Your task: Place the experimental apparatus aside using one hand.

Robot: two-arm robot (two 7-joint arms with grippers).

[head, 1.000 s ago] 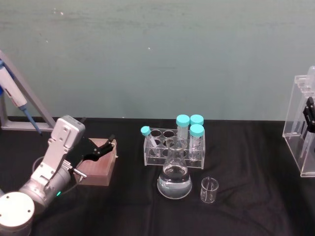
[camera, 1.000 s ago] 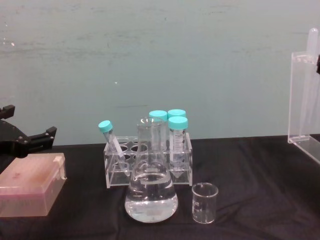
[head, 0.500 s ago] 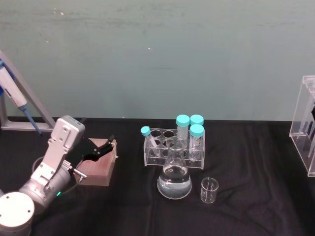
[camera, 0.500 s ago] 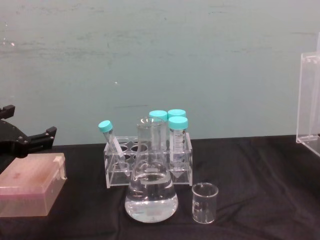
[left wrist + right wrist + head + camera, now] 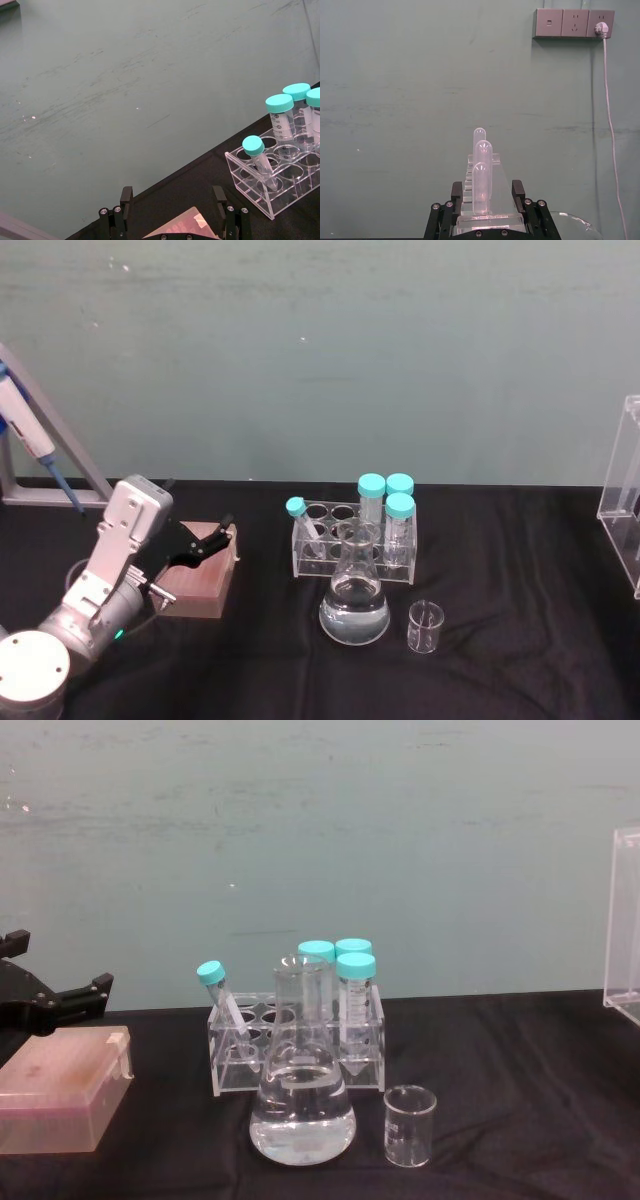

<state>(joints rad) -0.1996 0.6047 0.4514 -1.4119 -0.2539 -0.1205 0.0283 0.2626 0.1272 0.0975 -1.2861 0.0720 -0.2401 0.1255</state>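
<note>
The tall acrylic stand (image 5: 482,200) with clear round-ended test tubes sits between the fingers of my right gripper (image 5: 487,202), which is shut on it. In the head view the stand (image 5: 625,490) shows at the far right edge, and in the chest view the stand (image 5: 626,920) also sits at the right edge. The conical flask (image 5: 354,608) with clear liquid and the small beaker (image 5: 425,627) stand at the table's middle front. From the chest they are the flask (image 5: 302,1105) and beaker (image 5: 410,1125). My left gripper (image 5: 205,540) hangs open at the left.
A clear rack (image 5: 355,540) of teal-capped tubes stands just behind the flask. A pink box (image 5: 200,578) lies under the left gripper (image 5: 172,202). A blue pipette on a grey stand (image 5: 30,440) is at the far left. Black cloth covers the table.
The acrylic stand, held by my right gripper, has moved steadily to the right, now partly past the edge of the head and chest views. The left arm, flask and beaker have not moved.
</note>
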